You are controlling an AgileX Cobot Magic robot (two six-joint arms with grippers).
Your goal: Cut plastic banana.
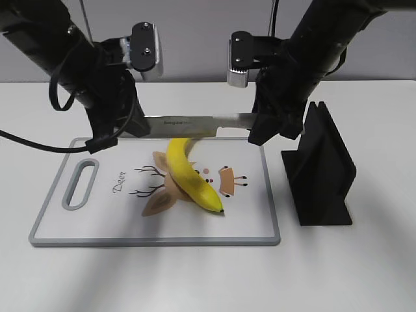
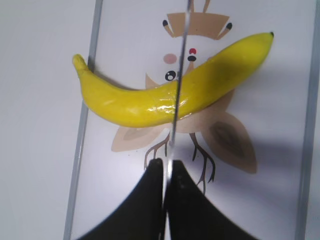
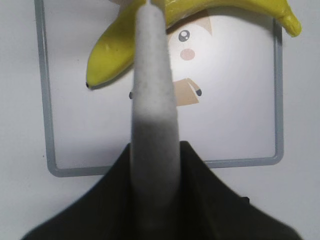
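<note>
The plastic banana [image 1: 190, 177] is glossy yellow and lies on the white cutting board [image 1: 156, 241], over its deer drawing. A knife [image 1: 195, 124] is held level across the banana's far part. My left gripper [image 1: 133, 127] is shut on the blade's tip end. My right gripper [image 1: 261, 127] is shut on the white handle. In the left wrist view the thin blade [image 2: 176, 100] crosses the banana [image 2: 130, 105] in front of the shut jaws [image 2: 165, 165]. In the right wrist view the handle [image 3: 152, 100] runs from the jaws [image 3: 155, 155] towards the banana [image 3: 112, 55]. I cannot tell whether the blade touches the banana.
A black knife stand [image 1: 322, 169] stands right of the board, close to the right arm. The board has a grey rim and a handle slot [image 1: 79, 185] at its left end. White table surrounds the board.
</note>
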